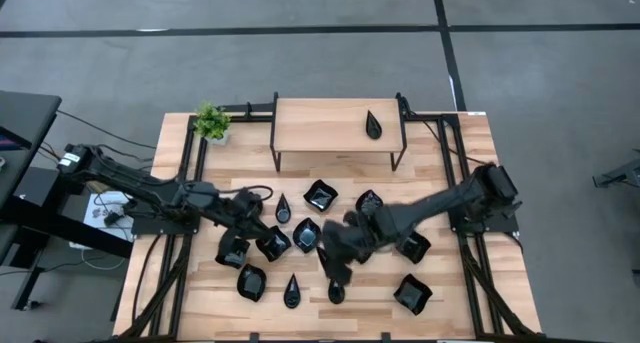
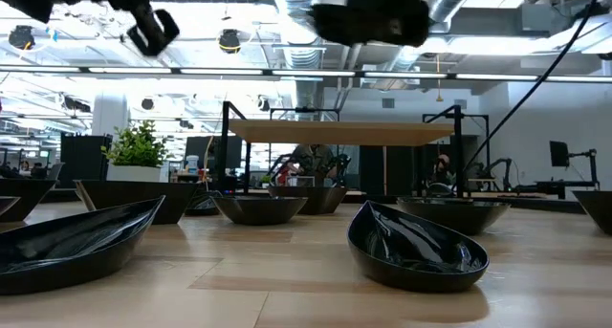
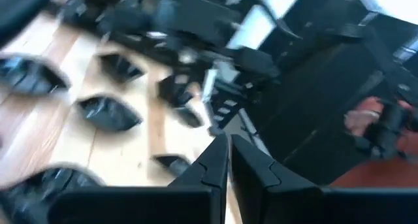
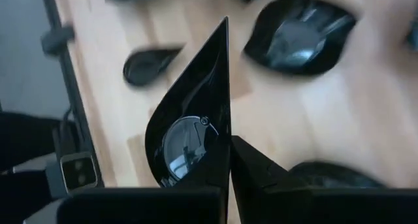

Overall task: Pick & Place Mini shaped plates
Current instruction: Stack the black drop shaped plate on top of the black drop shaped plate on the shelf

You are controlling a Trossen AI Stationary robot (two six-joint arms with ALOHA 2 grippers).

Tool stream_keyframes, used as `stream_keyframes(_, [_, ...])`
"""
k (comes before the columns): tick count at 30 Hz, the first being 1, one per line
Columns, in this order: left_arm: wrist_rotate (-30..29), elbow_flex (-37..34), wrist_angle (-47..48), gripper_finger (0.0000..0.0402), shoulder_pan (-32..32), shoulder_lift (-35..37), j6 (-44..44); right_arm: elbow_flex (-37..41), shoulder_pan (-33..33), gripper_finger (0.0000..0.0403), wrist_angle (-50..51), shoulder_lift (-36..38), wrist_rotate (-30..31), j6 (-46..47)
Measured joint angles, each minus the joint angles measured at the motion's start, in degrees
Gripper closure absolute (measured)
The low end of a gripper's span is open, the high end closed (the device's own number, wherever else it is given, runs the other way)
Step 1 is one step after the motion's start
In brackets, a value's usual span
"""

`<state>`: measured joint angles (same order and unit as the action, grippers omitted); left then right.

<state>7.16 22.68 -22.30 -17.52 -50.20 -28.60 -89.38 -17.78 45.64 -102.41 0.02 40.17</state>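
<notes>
From above, the right gripper is hanging over the middle of the table among the scattered mini shaped plates, while the left gripper is sitting over the left part of the cluster; one teardrop plate is already lying on the raised shelf at the back, toward the shelf's right end; at table height, the dishes are resting flat on the wood and both arms are showing only as dark shapes overhead; through the left wrist, the fingers are pressed together on nothing; through the right wrist, the jaws are clamping the rim of a teardrop dish, which is standing clear above the wood; so I judge the carry step is in hand, and the next move is calling for a steady swing toward the shelf, then lowering before releasing.
</notes>
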Motion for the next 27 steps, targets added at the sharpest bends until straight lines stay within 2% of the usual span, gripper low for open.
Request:
stream_keyframes(10, [0.5, 0.0, 0.1, 0.0382, 0.0, 11.6, 13.1, -11.2, 12.6, 0.0401, 9.3, 0.0, 0.0, -6.0])
stream_keyframes(17, [-3.8, 0.0, 0.2, 0.0382, 0.0, 11.5, 14.8, -14.9, 21.0, 0.0401, 13.5, 0.0, -0.1, -9.2])
stream_keyframes(23, [-8.5, 0.0, 0.2, 0.0382, 0.0, 11.7, 20.5, -15.2, 29.8, 0.0401, 19.5, 0.0, -1.4, -14.6])
stream_keyframes(27, [-10.1, 0.0, 0.4, 0.0382, 1.8, 12.3, 20.9, -15.2, 36.3, 0.0401, 20.8, 0.0, -3.1, -18.2])
